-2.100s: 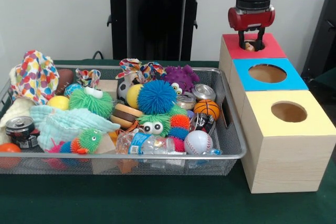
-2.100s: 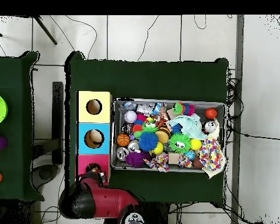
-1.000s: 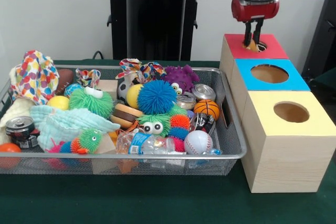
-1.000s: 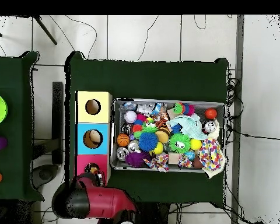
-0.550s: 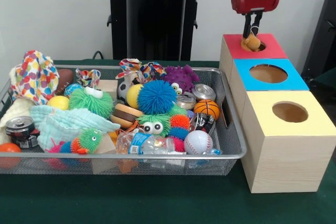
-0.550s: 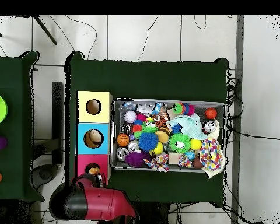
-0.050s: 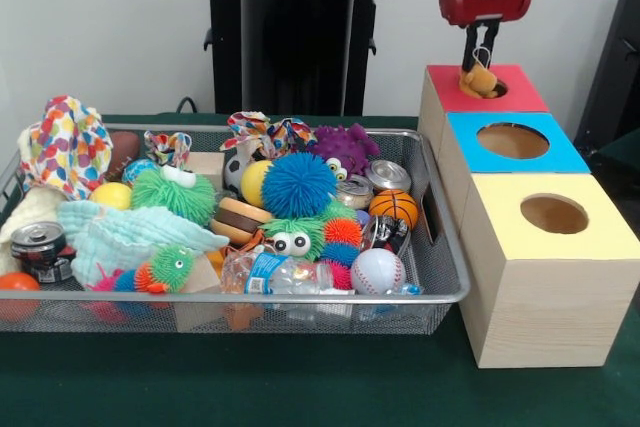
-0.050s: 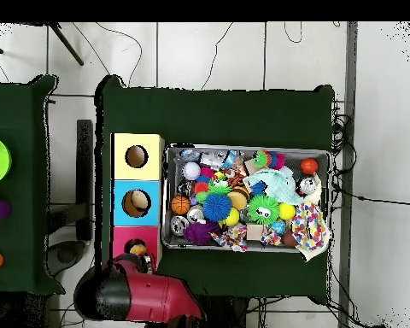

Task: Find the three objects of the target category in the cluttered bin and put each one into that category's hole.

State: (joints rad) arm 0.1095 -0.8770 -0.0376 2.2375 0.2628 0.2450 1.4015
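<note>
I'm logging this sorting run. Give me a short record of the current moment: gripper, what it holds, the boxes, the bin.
gripper: above the red box's hole, shut on a small tan object
tan object: hanging at the hole's rim, not yet dropped in
red box: nearest the robot in the row
blue box: middle, hole shows something pale inside from overhead
yellow box: last in row
wire bin: full of mixed toys, cans, balls, cloth
</note>
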